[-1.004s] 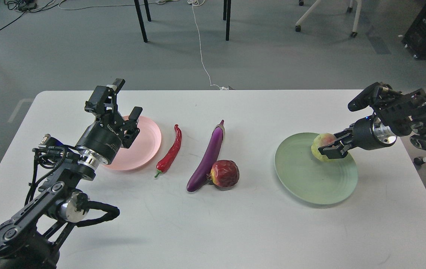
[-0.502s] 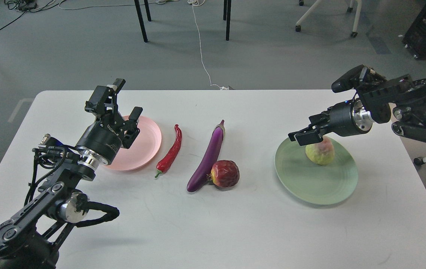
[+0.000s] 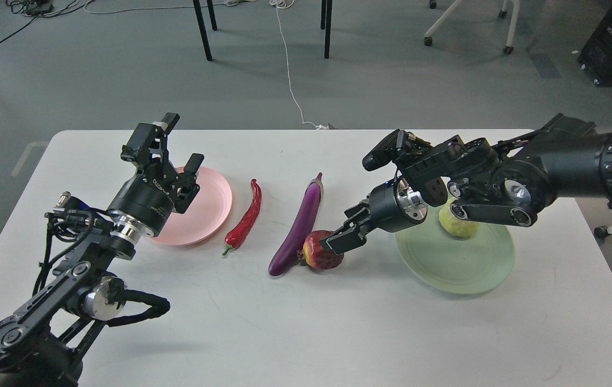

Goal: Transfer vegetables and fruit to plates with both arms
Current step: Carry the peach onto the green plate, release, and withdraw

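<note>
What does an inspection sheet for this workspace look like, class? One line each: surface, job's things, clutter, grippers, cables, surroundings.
Surface: white table, faint scuffs.
Job's things: yellow-green fruit on green plate; pink plate holds nothing visible; chili pepper, eggplant and dark red fruit on the table, the fruit touching the eggplant.
Clutter: nothing seen.
Grippers: left gripper open above the pink plate; right gripper open at the dark red fruit.
Cables: white cord on the floor; black cables far left.
Surroundings: grey floor, black table legs, wheeled base.
</note>
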Available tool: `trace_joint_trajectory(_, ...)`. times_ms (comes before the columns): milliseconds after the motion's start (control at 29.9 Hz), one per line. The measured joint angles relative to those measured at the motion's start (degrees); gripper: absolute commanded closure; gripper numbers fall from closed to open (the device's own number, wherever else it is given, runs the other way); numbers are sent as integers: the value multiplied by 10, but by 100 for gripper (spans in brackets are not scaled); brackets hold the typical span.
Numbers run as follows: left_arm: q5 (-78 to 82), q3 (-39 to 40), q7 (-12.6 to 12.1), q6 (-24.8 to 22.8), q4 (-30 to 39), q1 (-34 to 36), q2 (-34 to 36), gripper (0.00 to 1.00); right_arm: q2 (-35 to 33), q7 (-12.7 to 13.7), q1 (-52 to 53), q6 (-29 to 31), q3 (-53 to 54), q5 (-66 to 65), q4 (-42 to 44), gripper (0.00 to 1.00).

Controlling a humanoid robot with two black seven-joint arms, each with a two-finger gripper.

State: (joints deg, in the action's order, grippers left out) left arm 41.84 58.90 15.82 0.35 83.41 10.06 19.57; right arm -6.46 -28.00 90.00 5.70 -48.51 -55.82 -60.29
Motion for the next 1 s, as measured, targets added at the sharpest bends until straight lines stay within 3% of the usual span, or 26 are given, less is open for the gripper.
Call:
trace_joint_trajectory(234, 0, 1, 0, 0, 0, 0, 2, 2, 49, 0, -26, -25, -8, 3, 38, 11)
trace_joint_trajectory(402, 0, 1, 0, 0, 0, 0, 3, 2, 63, 0, -27, -30, -38, 3, 50, 50)
trace_joint_trajectory(569, 0, 2, 0, 0, 1, 0, 3, 2, 64, 0, -27, -31, -47, 3, 51, 60)
trace_joint_trajectory(804, 0, 3, 0, 0, 1, 0, 3, 2, 46, 0, 4, -29, -47, 8, 34, 60)
trace_joint_trajectory(1004, 0, 3, 0, 0, 4, 0, 3, 2, -73, 0, 97, -23, -49, -5, -62, 60)
